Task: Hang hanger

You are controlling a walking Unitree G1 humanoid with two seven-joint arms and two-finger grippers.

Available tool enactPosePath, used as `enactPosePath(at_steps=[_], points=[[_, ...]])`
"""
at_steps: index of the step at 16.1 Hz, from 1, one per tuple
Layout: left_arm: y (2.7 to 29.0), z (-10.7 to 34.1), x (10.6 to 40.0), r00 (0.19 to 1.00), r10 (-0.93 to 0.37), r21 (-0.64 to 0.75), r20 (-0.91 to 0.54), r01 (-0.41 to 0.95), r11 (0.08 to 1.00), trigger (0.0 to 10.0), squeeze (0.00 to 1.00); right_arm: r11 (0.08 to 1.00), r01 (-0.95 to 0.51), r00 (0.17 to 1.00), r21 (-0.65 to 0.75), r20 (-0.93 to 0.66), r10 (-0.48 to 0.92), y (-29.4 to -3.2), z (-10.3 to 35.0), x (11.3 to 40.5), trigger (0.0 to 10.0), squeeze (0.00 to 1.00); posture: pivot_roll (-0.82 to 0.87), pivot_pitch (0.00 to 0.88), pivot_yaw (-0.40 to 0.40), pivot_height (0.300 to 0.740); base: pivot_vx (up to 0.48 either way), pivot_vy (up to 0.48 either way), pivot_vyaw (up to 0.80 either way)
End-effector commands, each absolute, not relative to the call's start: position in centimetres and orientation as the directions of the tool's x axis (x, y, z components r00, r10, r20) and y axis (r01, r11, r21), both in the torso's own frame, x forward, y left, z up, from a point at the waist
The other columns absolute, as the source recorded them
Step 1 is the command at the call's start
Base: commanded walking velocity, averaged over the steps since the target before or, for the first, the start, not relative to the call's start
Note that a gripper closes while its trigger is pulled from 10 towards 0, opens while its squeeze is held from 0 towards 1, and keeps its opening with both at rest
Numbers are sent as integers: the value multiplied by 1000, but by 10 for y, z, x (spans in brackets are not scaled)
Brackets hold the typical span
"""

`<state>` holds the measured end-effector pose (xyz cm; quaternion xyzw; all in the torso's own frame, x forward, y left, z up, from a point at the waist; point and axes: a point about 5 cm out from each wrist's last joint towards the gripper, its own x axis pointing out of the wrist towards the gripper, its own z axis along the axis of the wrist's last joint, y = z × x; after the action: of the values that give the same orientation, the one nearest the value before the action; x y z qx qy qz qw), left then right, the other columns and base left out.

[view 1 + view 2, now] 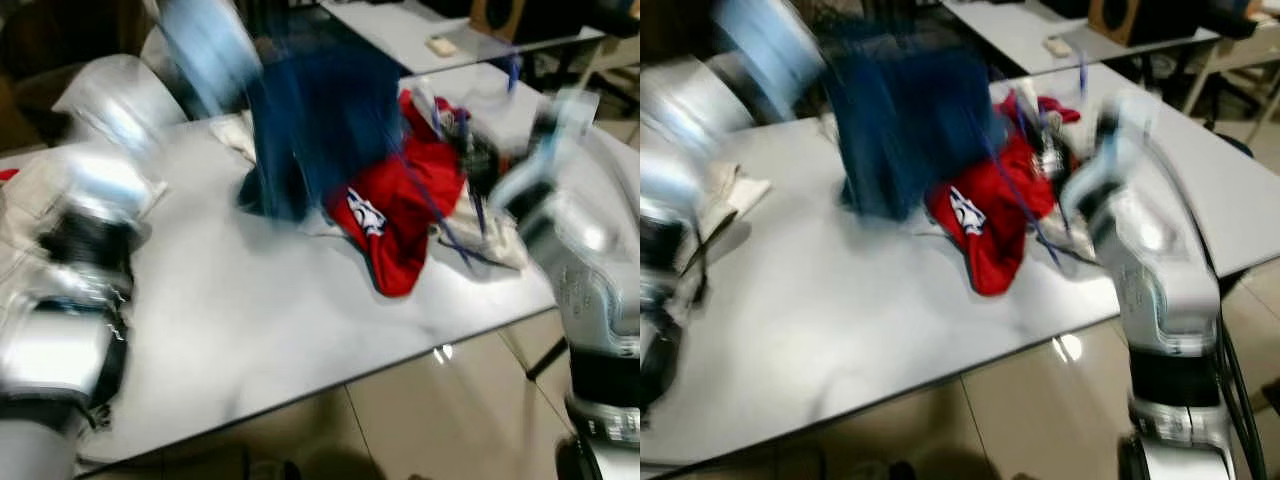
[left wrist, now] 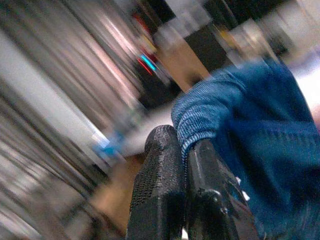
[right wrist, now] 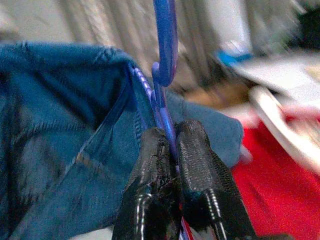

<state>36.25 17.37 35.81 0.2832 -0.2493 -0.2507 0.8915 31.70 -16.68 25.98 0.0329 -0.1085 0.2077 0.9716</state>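
A dark blue garment [image 1: 320, 130] hangs lifted above the white table [image 1: 250, 320], its lower edge touching the tabletop. My left gripper [image 2: 185, 142], raised at the back left, is shut on a ribbed edge of that blue garment [image 2: 260, 140]. My right gripper [image 3: 172, 131] is shut on the thin blue hanger [image 3: 165, 45] just under its hook, close against the blue cloth. Thin blue hanger bars [image 1: 430, 200] cross in front of a red garment [image 1: 400, 215] lying on the table. The head views are blurred by motion.
A pale cloth [image 1: 30, 210] lies on the table's left side. More crumpled clothes [image 1: 490, 235] sit beside the red garment. A second table [image 1: 400, 30] stands behind. Tiled floor [image 1: 450, 410] lies below the table's front edge.
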Motion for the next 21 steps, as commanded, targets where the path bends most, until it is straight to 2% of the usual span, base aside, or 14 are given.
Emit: enactPosePath(at_steps=[1,2,4,5,6,8,9,11,12,16,20,21], points=[[179,362,357,732,-595,622,333,304,722,0,0,913,-405,896,39,213,388,-171,254,317,10000,0,-67,0,49,740,0,0,0],[175,365,349,697,-623,590,355,350,728,0,0,912,-408,899,42,191,394,-172,244,315,10000,0,-59,0,42,740,0,0,0],[158,344,342,665,-700,597,260,459,658,0,0,919,-391,917,47,112,384,-177,218,309,10000,0,-55,0,38,740,0,0,0],[142,319,339,636,-751,581,176,549,601,0,0,929,-368,930,49,42,366,-182,199,302,10000,0,-64,0,49,740,0,0,0],[142,319,339,636,-751,581,176,549,601,0,0,929,-368,930,49,42,366,-182,199,302,10000,0,-64,0,49,740,0,0,0],[100,260,327,539,-842,508,-32,734,451,0,0,948,-317,941,25,-113,318,-198,166,276,10000,0,-85,0,75,740,0,0,0],[93,248,327,532,-844,498,-71,752,432,0,0,945,-325,936,16,-138,324,-200,163,268,10000,0,-98,0,86,740,0,0,0],[87,234,333,563,-819,493,-107,746,448,0,0,916,-399,905,30,-145,399,-197,165,252,10000,0,-111,0,98,740,0,0,0],[83,233,339,600,-796,483,-85,724,494,0,0,870,-489,856,63,-156,493,-187,165,239,10000,0,-121,0,104,740,0,0,0],[74,244,343,646,-763,453,6,679,578,0,0,787,-601,753,140,-233,616,-166,146,220,10000,0,-119,0,98,740,0,0,0],[77,253,344,664,-746,428,58,658,619,0,0,763,-627,732,157,-216,646,-160,147,219,10000,0,-118,0,96,740,0,0,0],[79,252,341,653,-756,431,48,669,605,0,0,778,-613,756,136,-183,628,-160,150,224,10000,0,-106,0,86,740,0,0,0]])
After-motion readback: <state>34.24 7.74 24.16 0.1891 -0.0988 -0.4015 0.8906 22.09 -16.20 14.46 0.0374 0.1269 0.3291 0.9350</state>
